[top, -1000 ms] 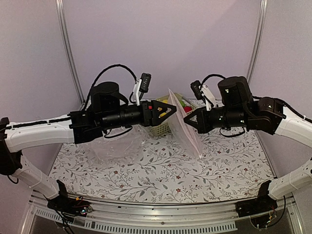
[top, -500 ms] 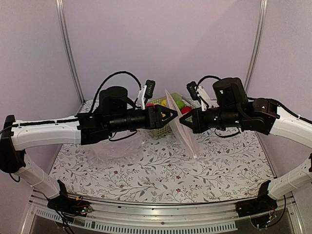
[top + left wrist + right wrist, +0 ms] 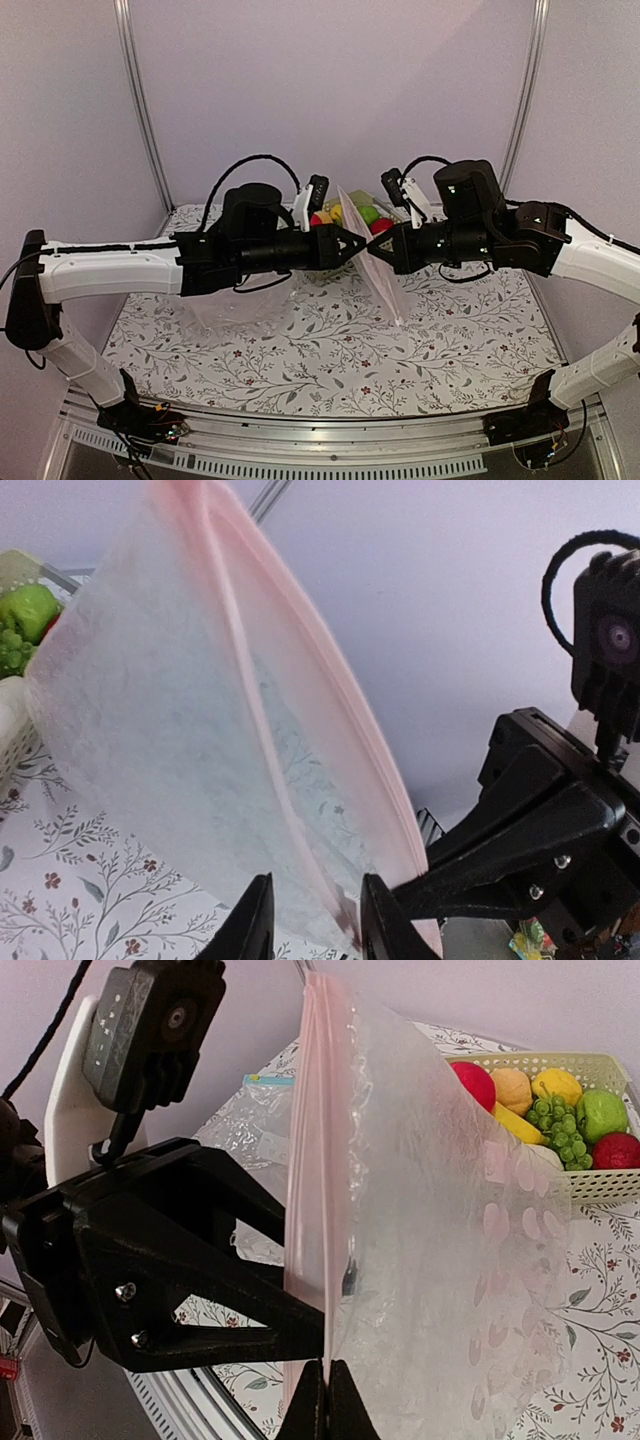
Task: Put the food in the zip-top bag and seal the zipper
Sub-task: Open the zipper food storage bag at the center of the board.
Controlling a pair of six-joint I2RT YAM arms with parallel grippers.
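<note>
1 clear crinkly plastic bag (image 3: 430, 1260) up in air between 2 hands. Right hand (image 3: 327, 1390) pinched shut on pink zipper strip (image 3: 305, 1160). Left hand (image 3: 310, 925) fingers apart, straddling same strip. At least 7 glossy toy fruits (image 3: 555, 1130) chilling in 1 cream basket (image 3: 600, 1188).

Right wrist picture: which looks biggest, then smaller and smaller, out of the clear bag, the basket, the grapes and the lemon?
1. zip-top bag, though it hangs nearest the camera, which makes it look bigger.
2. basket.
3. grapes.
4. lemon, about half the size of the grapes.
</note>
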